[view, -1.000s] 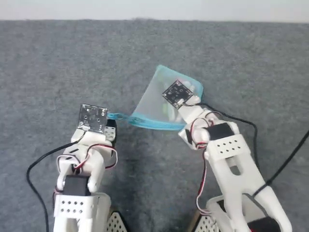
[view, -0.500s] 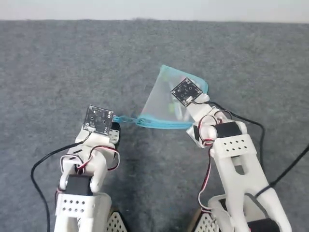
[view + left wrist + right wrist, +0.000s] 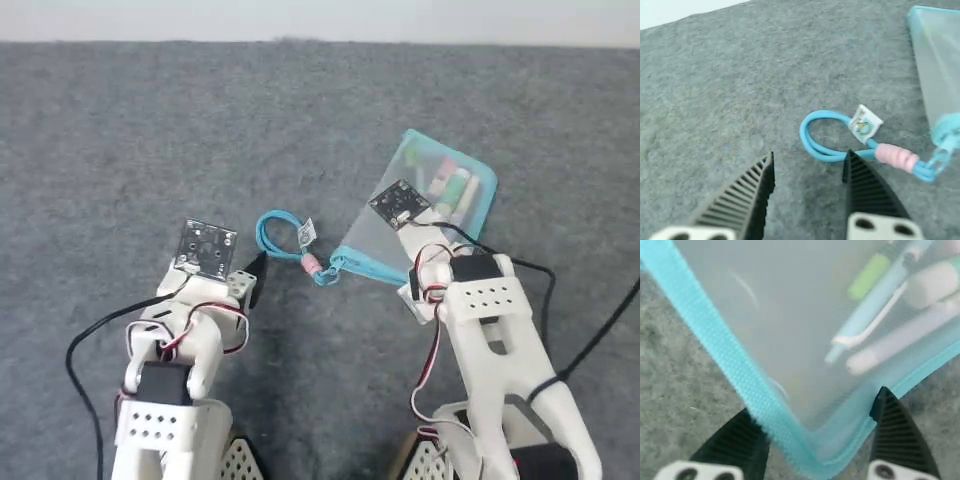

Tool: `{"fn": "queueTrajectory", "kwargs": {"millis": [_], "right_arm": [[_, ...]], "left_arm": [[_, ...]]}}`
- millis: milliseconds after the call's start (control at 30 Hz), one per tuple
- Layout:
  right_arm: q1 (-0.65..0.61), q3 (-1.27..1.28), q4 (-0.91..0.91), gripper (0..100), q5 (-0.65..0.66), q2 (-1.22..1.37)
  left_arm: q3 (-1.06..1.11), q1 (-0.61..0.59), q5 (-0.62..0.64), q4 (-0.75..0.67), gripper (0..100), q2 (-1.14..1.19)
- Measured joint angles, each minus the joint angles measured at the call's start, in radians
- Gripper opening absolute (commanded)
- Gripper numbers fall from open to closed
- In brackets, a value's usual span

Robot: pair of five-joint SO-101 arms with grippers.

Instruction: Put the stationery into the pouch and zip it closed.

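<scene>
The pouch [image 3: 372, 243] lies flat on the table [image 3: 150, 130], right of the middle and nearer the far edge than the arms' bases. Its pens [image 3: 452, 186] show through the clear side, at the end farthest from us. The teal zip band [image 3: 725, 345] looks drawn along its length, though we cannot tell whether it is closed to the very end.

The right gripper [image 3: 815, 401] is released, jaws spread on either side of the pouch's near corner without pinching it. From the zip end a blue cord [image 3: 803, 135] curls out toward the middle of the table, carrying a pink bead [image 3: 895, 156] and a small tag [image 3: 864, 122]. The left gripper [image 3: 809, 154] is also released and grasps nothing; it sits just beside the loop, with one fingertip close to the cord.

We see three risks. With nothing pinning the pouch, a tug on the cord would probably drag the whole pouch instead of moving the slider. The fingertip by the loop could snag it as the arm moves. If the zip has a gap left, pens might slide out once the pouch is lifted.

We count one pouch, one cord, one bead, one tag and two grippers. At least three pens show; they overlap too much for an exact count.
</scene>
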Motion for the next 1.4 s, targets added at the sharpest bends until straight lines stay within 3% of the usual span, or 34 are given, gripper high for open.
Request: {"fn": "queueTrajectory", "kwargs": {"millis": [333, 600, 1033, 1100, 1300, 1400], "right_arm": [[-0.005, -0.126, 0.066, 27.3, -0.098, -0.089], [-0.063, -0.124, 0.086, 39.1, -0.1, -0.204], [-0.074, 0.041, 0.114, 38.8, -0.169, -0.635], [-0.074, 0.083, 0.114, 35.3, -0.169, -0.717], [-0.069, 0.255, 0.114, 8.6, -0.169, -0.928], [-0.017, 0.331, 0.114, 1.3, -0.169, -1.017]], "left_arm": [[0.0, 0.014, 0.0, -0.009, 21, 0.0], [0.031, 0.018, 0.0, -0.009, 21, 0.0], [0.031, 0.02, 0.0, -0.009, 21, 0.0], [0.031, 0.02, 0.0, -0.009, 21, 0.0], [0.068, 0.02, 0.0, -0.009, 21, 0.0], [0.1, 0.021, 0.0, -0.055, 21, -0.002]]}}
